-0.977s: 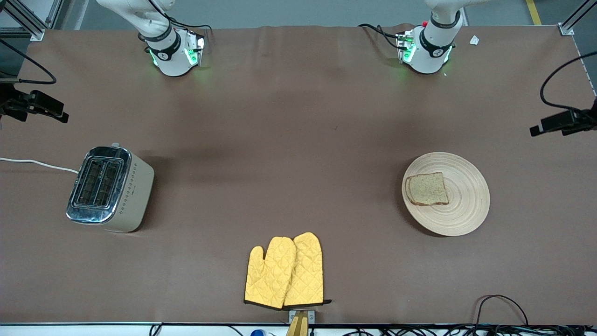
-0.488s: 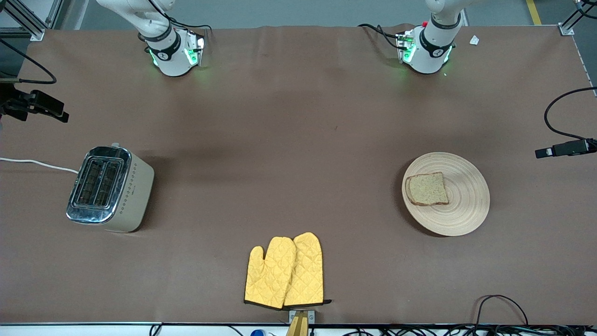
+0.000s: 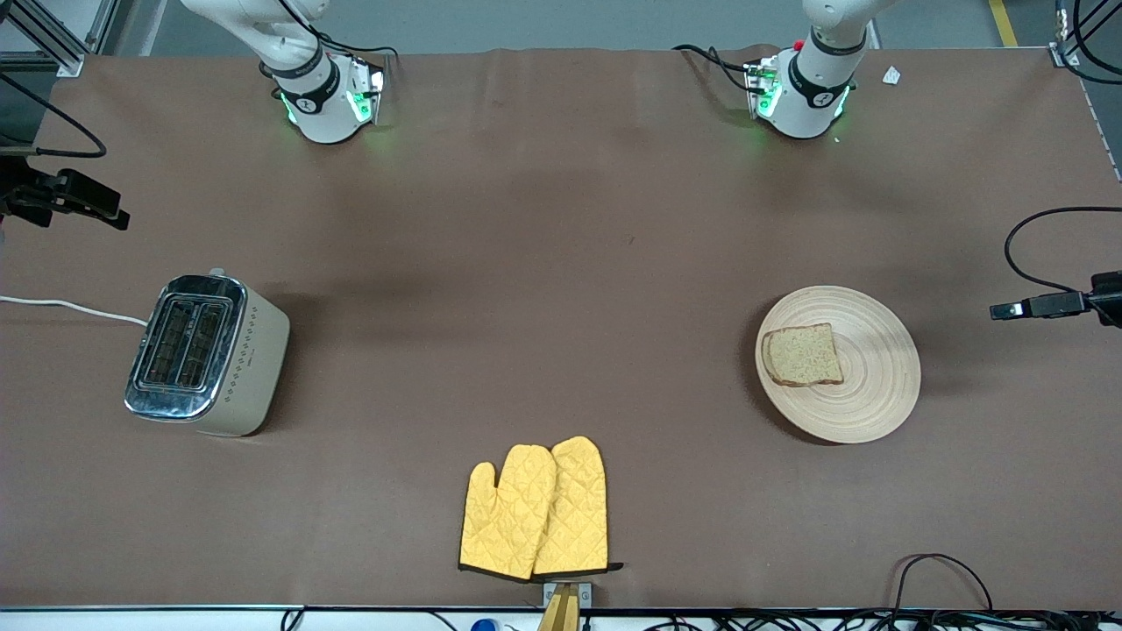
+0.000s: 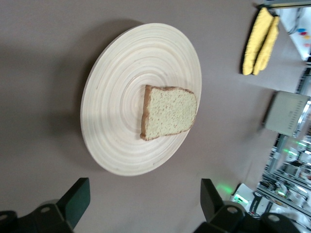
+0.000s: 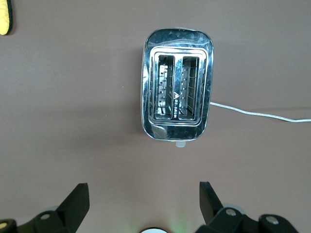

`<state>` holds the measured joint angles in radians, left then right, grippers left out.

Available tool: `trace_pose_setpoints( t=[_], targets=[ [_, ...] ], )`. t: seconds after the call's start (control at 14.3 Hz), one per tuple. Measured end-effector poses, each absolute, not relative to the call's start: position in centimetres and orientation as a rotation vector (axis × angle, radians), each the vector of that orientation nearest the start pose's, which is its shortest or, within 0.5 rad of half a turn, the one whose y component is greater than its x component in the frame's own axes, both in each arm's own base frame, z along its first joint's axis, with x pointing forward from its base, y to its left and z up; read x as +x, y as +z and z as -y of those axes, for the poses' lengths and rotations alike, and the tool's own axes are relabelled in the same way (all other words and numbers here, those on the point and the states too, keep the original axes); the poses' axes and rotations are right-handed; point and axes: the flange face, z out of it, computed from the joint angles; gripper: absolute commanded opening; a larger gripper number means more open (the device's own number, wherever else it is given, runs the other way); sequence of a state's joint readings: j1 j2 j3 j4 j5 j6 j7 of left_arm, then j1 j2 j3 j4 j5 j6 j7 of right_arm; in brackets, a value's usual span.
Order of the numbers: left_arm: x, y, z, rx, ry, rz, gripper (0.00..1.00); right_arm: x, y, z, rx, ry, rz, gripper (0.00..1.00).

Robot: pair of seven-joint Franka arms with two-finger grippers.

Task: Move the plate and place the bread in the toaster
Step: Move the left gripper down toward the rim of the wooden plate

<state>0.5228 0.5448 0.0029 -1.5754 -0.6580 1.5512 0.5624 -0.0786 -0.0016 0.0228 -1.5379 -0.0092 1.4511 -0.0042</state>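
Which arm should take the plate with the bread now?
Left. The left gripper hangs open above the table beside the plate, where the bread lies, toward its own end of the table. The right gripper hangs open by the toaster, at the right arm's end.

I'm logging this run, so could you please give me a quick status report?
Left gripper open, up beside the plate. Right gripper open, up beside the toaster. Bread on plate, untouched. Mitts clear of both.
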Motion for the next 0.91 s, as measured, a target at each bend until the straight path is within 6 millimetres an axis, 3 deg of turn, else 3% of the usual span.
trace_pose_setpoints(
  t=[0.21, 0.35, 0.91],
  targets=[
    [57.4, 25.8, -27.0, 2.23, -0.09, -0.108, 0.99, 54.1, 63.1, 3.1, -3.144, 0.135, -0.082, 1.0],
    [57.3, 23.4, -27.1, 2.205, -0.048, -0.077, 0.97, 54.0, 63.1, 3.1, -3.144, 0.136, -0.082, 1.0],
    [57.7, 19.3, -26.5, 2.151, 0.02, -0.068, 0.81, 54.0, 63.1, 3.1, -3.144, 0.137, -0.082, 1.0]
  ],
)
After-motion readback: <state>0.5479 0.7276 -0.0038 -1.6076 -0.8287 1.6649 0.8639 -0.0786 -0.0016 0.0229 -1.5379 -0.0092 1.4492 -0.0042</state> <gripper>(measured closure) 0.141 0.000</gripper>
